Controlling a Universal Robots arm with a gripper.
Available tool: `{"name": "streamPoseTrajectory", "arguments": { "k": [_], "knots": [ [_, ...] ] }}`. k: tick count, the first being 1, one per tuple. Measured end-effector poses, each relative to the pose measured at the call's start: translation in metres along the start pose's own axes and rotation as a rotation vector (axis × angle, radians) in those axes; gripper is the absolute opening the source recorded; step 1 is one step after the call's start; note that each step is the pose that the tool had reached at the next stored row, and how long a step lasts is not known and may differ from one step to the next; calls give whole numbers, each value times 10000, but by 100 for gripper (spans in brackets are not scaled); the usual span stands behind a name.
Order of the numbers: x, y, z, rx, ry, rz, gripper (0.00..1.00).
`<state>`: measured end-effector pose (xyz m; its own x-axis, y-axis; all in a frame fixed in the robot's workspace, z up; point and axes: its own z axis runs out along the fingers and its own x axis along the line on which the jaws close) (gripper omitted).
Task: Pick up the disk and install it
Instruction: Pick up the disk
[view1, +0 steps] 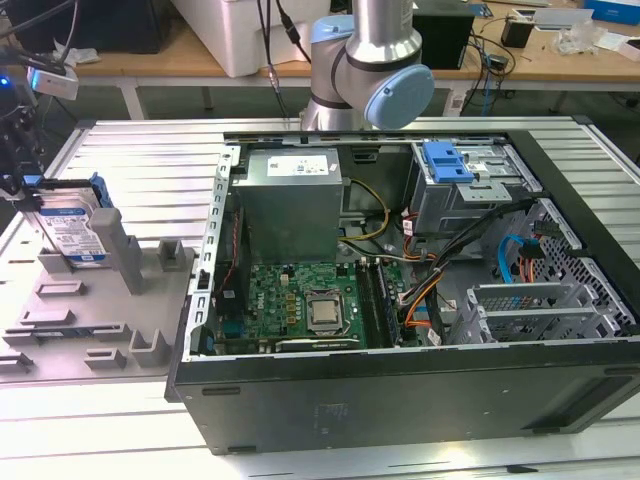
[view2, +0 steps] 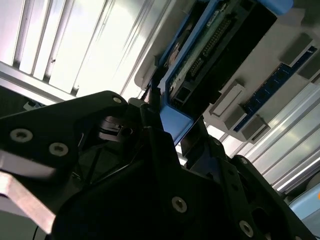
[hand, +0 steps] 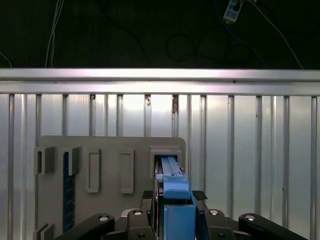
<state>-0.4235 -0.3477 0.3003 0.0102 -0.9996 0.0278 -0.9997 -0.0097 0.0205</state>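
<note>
One gripper (hand: 173, 196) is closed tight on the blue-framed disk (hand: 170, 170), standing upright.

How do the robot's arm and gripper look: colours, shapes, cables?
The arm has a silver metal tube and grey joints with round light-blue caps. The gripper is black, built of angular plates fixed with silver screws, as both wrist views show. In the exterior view dark cables hang above it, and a small pale module with a blue light sits near it.
</note>
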Motion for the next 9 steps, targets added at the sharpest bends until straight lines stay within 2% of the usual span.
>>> {"name": "streamPoseTrajectory", "arguments": {
  "k": [9],
  "knots": [
    [-1,-1,24,0,0,-2,42]
  ]
}}
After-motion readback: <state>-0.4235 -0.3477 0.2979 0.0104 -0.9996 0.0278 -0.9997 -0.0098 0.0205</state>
